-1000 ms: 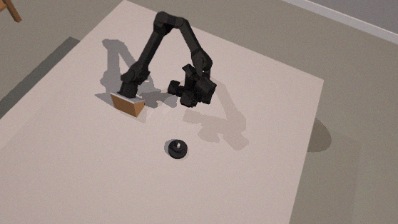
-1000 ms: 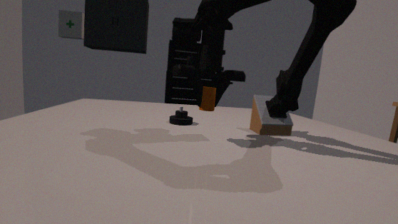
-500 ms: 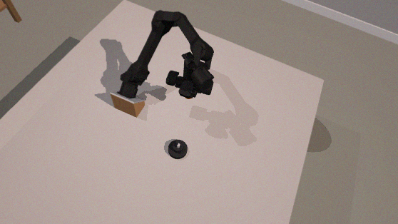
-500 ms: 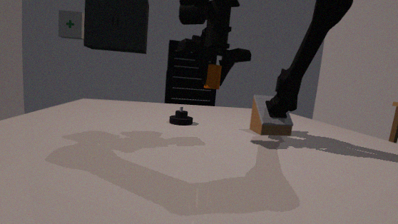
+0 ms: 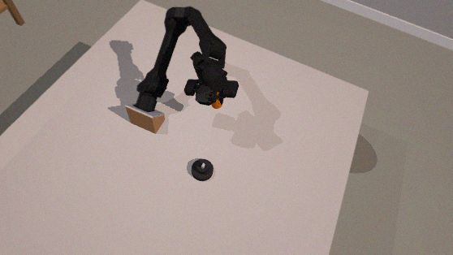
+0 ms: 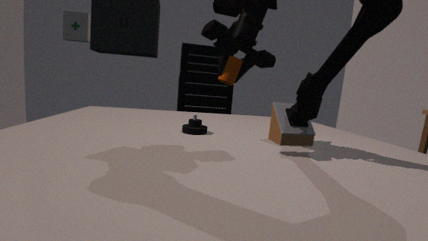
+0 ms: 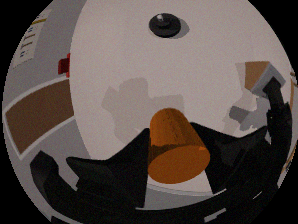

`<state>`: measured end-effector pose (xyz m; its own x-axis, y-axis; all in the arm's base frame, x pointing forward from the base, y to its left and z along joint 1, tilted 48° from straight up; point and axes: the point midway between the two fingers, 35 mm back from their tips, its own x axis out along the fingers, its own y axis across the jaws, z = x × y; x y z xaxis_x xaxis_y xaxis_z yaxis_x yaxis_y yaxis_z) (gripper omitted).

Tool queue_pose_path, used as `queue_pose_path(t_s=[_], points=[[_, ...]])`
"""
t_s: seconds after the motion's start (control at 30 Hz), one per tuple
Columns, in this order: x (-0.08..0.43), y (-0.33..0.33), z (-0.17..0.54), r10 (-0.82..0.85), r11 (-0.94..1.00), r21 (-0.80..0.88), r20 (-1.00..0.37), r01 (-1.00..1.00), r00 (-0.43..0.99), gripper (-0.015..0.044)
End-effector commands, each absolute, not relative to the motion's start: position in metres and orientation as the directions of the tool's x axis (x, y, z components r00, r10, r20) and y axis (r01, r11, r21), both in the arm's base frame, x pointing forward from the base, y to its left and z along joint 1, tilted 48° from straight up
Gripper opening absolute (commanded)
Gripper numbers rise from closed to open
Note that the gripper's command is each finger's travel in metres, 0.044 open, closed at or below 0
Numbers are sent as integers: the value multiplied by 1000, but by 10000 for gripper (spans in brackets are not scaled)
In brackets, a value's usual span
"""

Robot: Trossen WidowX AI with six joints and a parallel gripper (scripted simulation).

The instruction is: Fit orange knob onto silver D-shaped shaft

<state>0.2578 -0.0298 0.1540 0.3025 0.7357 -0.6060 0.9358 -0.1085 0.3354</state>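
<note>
The orange knob [image 5: 217,104] [image 6: 230,71] [image 7: 170,132] is held high above the table, tilted in the exterior view. My gripper [image 6: 229,69] [image 7: 169,129] is shut on the knob, one finger on each side. The knob's hole and its flat side do not show. The round black pedestal [image 5: 202,175] [image 6: 195,129] [image 7: 165,29] stands on the table, away from the knob. Its short silver shaft [image 5: 203,166] [image 6: 195,117] [image 7: 160,18] points up with nothing on it. The side on which the shaft is flat is too small to tell.
The arm's base stands on a wooden wedge block [image 5: 144,120] [image 6: 274,127] [image 7: 253,74] on the pale table [image 5: 122,195] [image 6: 134,215]. The arm's shadow falls across the table. A dark cabinet and a black rack are in the background of the exterior view.
</note>
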Motion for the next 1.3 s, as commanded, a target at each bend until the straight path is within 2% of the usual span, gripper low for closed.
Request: queue_pose_path(t_s=[0.0, 0.73, 1.27], points=[[256, -35, 159, 726, -170, 377, -577, 911, 375, 0], [249, -71, 188, 561, -490, 600, -338, 632, 756, 0], [247, -75, 192, 497, -555, 637, -263, 535, 827, 0]])
